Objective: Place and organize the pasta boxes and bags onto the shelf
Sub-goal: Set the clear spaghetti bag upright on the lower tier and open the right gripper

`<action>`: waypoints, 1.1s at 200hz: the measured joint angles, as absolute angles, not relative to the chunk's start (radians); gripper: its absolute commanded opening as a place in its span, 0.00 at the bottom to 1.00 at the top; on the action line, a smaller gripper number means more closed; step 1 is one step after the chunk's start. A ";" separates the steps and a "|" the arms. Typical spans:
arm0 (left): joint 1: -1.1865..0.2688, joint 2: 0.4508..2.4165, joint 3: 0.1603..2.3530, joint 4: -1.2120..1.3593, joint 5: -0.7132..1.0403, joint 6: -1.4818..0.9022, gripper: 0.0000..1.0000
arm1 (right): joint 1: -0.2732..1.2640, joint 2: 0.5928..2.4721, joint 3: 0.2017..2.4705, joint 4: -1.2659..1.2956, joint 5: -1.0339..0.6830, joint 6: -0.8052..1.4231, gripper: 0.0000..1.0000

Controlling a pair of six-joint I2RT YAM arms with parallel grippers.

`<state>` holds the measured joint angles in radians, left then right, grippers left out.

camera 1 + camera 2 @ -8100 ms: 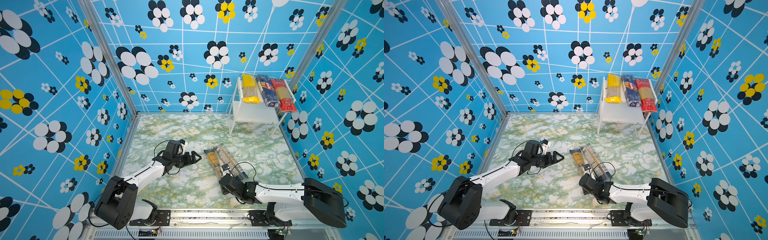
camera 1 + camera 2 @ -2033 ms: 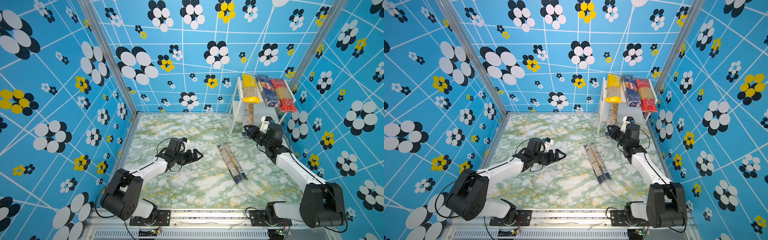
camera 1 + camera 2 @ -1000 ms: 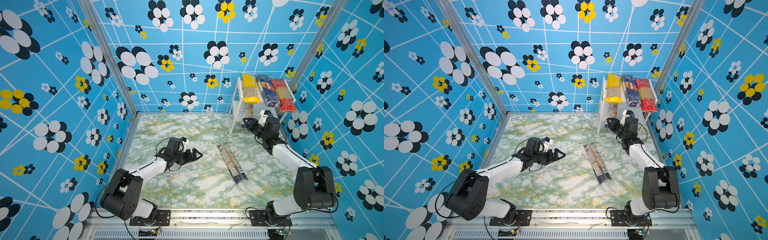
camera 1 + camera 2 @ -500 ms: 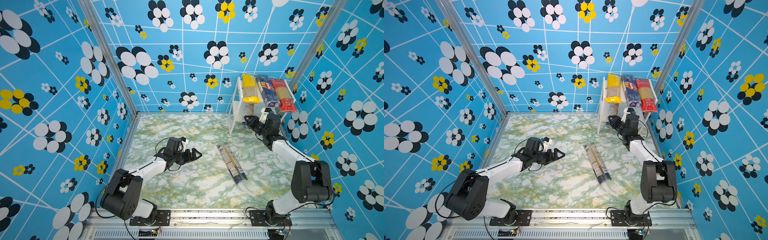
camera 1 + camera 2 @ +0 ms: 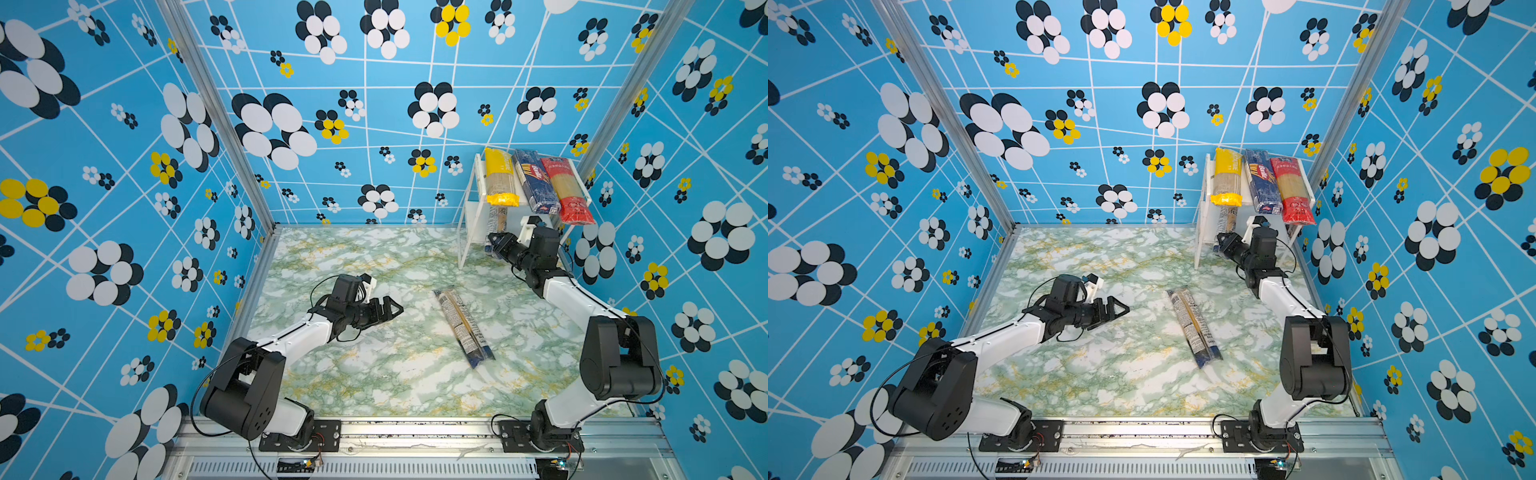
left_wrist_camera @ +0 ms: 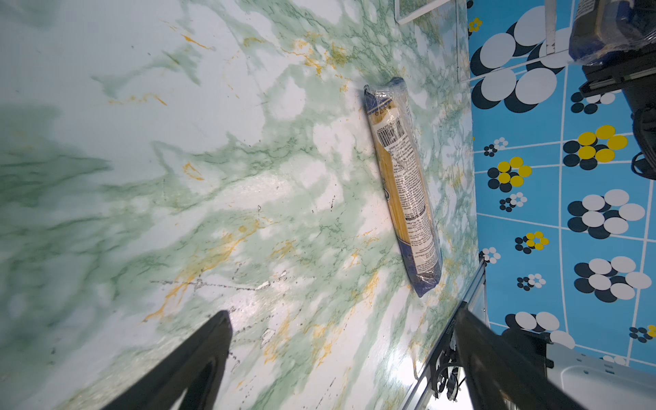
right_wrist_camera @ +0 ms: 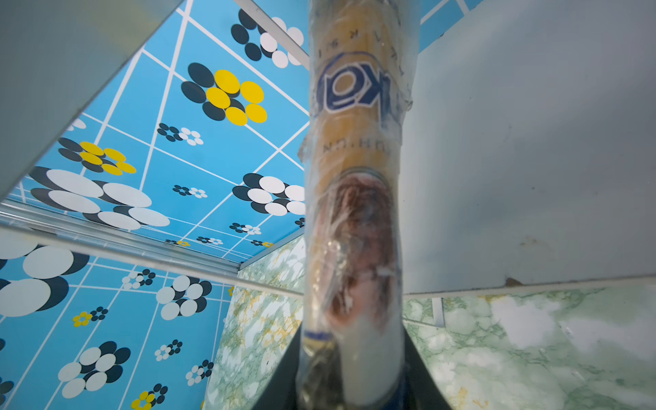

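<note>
Clear pack clamped by R gripper, 2nd pack loose; 3 atop shelf; L gripper wide

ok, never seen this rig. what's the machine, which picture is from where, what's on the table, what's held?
It's a two-armed robot, and each arm ends in a two-finger gripper. Two pictures look down from one overhead stereo camera. The other two come from cameras on the wrists. The left gripper hovers open over the marbled table, holding nothing. The right gripper is shut on a clear spaghetti pack, whose far end pokes in under the top board of the white shelf. A yellow pack, a blue Barilla pack and a red pack lie side by side on top. A second clear pack lies loose on the table.
</note>
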<state>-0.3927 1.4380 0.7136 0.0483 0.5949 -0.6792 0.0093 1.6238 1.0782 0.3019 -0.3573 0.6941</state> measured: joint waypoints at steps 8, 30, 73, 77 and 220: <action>-0.393 1.438 0.714 0.048 0.595 -0.679 0.99 | 0.009 1.625 1.078 0.300 -0.357 0.688 0.09; -0.393 1.438 0.714 0.048 0.595 -0.679 0.99 | 0.008 1.626 1.078 0.294 -0.357 0.673 0.13; -0.393 1.438 0.714 0.048 0.595 -0.679 0.99 | 0.003 1.635 1.084 0.290 -0.357 0.664 0.21; -0.393 1.438 0.714 0.048 0.595 -0.679 0.99 | 0.002 1.638 1.088 0.287 -0.357 0.661 0.21; -0.391 1.438 0.714 0.045 0.595 -0.679 0.99 | -0.023 1.691 1.149 0.246 -0.356 0.627 0.37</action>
